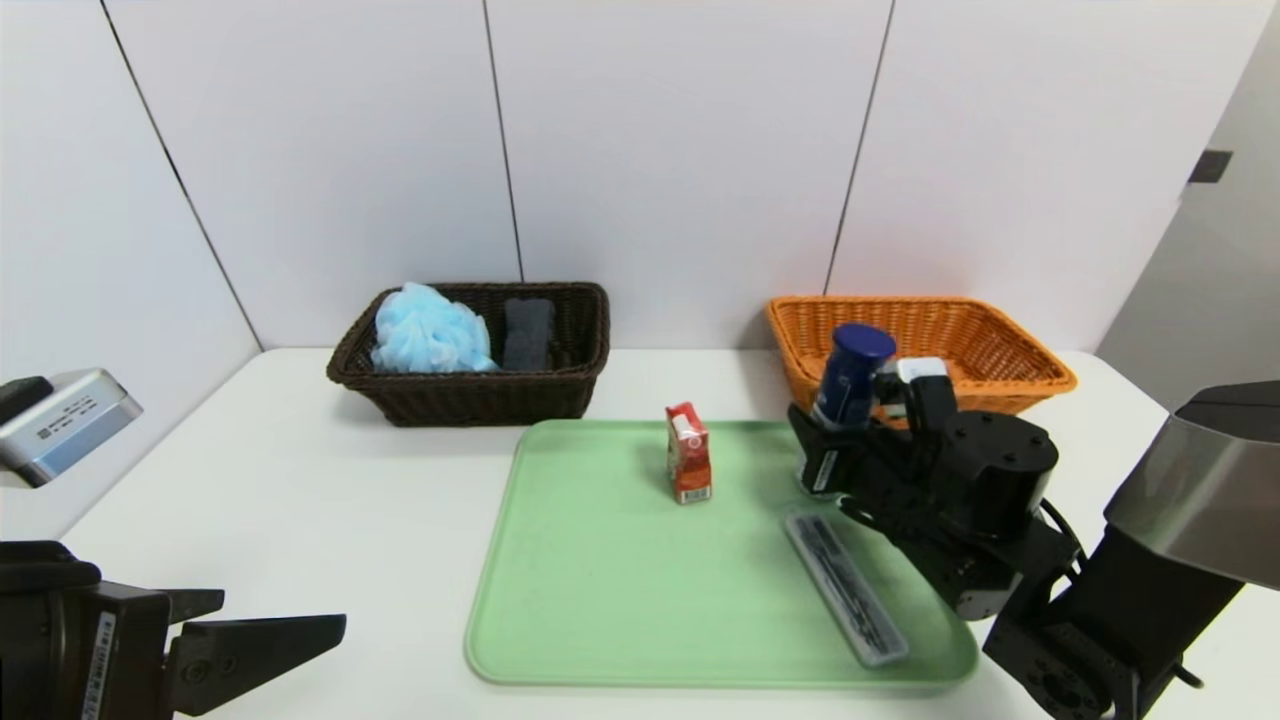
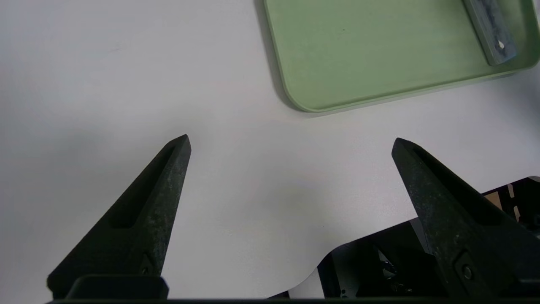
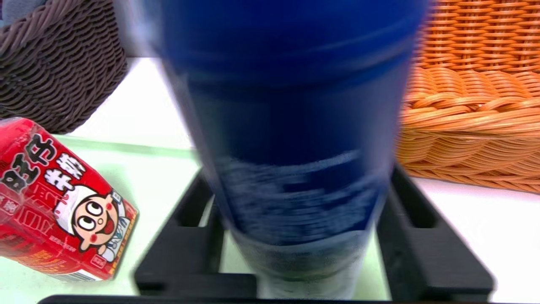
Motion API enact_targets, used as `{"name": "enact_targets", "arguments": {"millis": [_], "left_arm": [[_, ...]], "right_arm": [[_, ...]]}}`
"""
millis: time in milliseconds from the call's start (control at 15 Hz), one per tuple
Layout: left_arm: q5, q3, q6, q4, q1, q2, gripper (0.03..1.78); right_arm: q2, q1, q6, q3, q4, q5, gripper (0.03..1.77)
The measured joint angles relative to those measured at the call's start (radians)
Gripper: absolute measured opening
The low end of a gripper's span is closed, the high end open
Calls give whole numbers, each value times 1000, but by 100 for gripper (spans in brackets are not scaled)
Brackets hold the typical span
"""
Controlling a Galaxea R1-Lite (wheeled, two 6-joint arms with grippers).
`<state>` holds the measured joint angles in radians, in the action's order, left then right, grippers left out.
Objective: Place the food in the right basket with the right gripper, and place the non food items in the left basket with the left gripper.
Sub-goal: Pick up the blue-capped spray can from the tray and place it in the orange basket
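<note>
My right gripper (image 1: 840, 425) is closing on a dark blue bottle (image 1: 851, 372) with a blue cap, standing upright on the back right corner of the green tray (image 1: 600, 600), just in front of the orange basket (image 1: 1000, 345). In the right wrist view the blue bottle (image 3: 295, 126) sits between both black fingers (image 3: 194, 211). A red drink carton (image 1: 688, 465) stands upright at the tray's back middle. A long grey case (image 1: 845, 588) lies on the tray's right side. My left gripper (image 1: 285, 610) rests open and empty over the table at the near left.
The dark brown basket (image 1: 470, 395) at the back left holds a light blue bath puff (image 1: 428, 330) and a dark grey item (image 1: 527, 333). The left wrist view shows the tray's corner (image 2: 303, 101), the grey case's end (image 2: 489, 29) and the table's near edge.
</note>
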<state>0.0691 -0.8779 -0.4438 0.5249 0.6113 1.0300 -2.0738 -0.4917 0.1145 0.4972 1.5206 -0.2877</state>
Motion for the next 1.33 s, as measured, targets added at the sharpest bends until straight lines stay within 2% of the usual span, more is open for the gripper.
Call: {"name": "enact_targets", "arguments": {"millis": [133, 800, 1000, 1200, 1333], "left_arm": [[0, 1, 0, 0, 0, 1, 169], [-1, 7, -1, 0, -1, 3, 169], [-1, 7, 0, 0, -1, 3, 169], [-1, 5, 0, 0, -1, 9, 169], [-1, 2, 0, -2, -1, 13, 169]], "right_arm": [[1, -2, 0, -2, 1, 2, 81], [112, -70, -21, -2, -38, 12, 81], [213, -99, -25, 64, -176, 16, 81], [340, -103, -23, 239, -455, 40, 81], [392, -64, -18, 382, -647, 87, 81]]}}
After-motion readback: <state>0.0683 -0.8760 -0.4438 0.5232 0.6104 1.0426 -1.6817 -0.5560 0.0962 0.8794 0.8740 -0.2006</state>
